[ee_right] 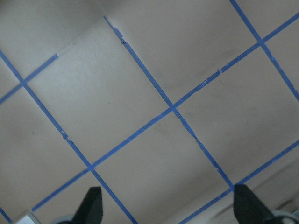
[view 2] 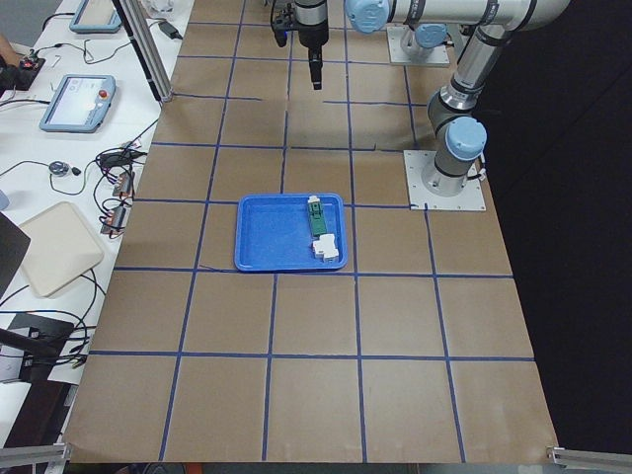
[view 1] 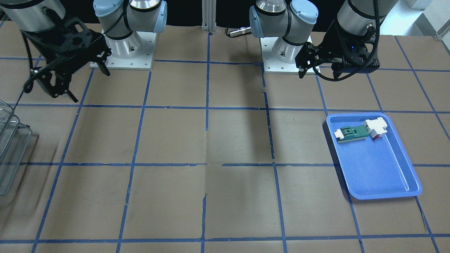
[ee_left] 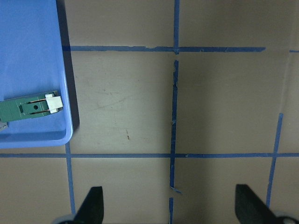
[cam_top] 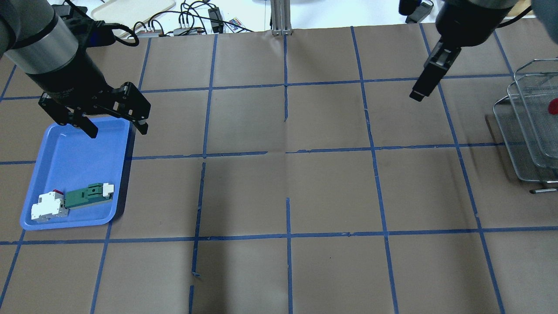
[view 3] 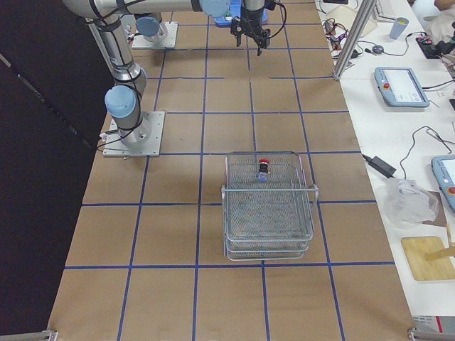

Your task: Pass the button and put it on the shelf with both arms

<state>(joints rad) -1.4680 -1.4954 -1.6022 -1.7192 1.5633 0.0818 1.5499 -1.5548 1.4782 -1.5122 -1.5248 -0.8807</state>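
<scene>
Count one button (view 3: 263, 169): lying in the top level of the shelf (view 3: 270, 220), at the end toward the middle of the surface (view 1: 225, 140), red cap pointing that way. Touched by neither hand. In the overhead view, just a red spot at the frame's right edge.

One shelf, wire mesh, stacked levels, at least two. Exact number hard to read. Standing on the right arm's side of the surface.

One blue tray (cam_top: 74, 152) on the left arm's side, well apart from the shelf. Two parts inside: one green part (cam_top: 87, 196) and one white block (cam_top: 48, 207) with a bit of red. Touching end to end, at the tray's end nearer the robot.

Two arms, two hands. Left hand (cam_top: 117, 131): up in the air near the tray, fingers spread wide, gripping nothing. Only bare surface between the two fingertips in its wrist view.

Right hand (ee_right: 168, 203): raised over the surface, between the middle and the shelf, not over the shelf. Fingers also spread wide, gripping nothing, only taped grid lines below. Seen edge-on from overhead.
</scene>
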